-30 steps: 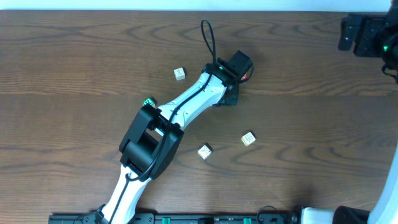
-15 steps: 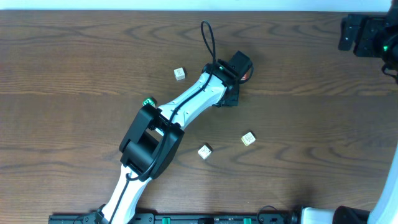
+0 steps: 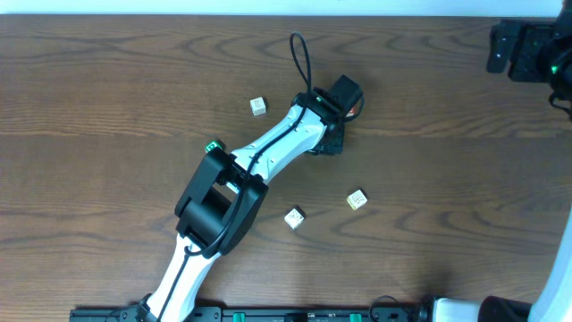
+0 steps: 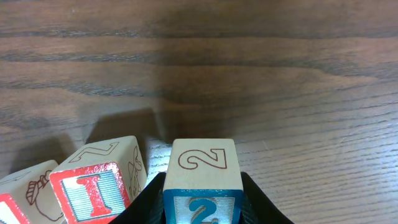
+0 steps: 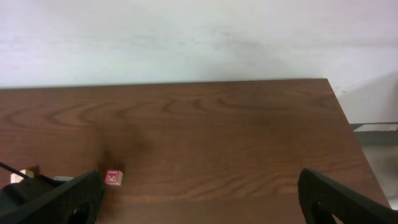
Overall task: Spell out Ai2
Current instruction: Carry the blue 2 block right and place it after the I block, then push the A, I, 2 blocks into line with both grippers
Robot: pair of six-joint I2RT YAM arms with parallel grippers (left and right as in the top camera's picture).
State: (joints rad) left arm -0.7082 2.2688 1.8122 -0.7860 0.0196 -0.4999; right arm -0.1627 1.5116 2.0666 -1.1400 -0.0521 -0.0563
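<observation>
1. A dark wood tabletop (image 3: 107,72) fills the scene, with a white wall behind it. It carries no box, tray or other container.
2. The left arm (image 3: 273,148) stretches diagonally to the middle-back of the tabletop, which puts its hand (image 4: 202,210) at the end of a short row of blocks.
3. The right hand (image 5: 199,200) sits over the far right corner, fingers wide and holding nothing, probably parked out of the way.
4. The left hand is closed on the 2 block (image 4: 203,163), one finger on each side, with the numeral facing the wrist camera. I cannot tell whether the block rests on the wood.
5. The 2 block sits just beside the I block (image 4: 93,186), a thin gap between them. A third block (image 4: 22,194) touches the I block's other side. Its letter is cut off, but it is likely the A.
6. Loose blocks (image 3: 357,199) lie well apart from the row, and I judge them to be spares.
</observation>
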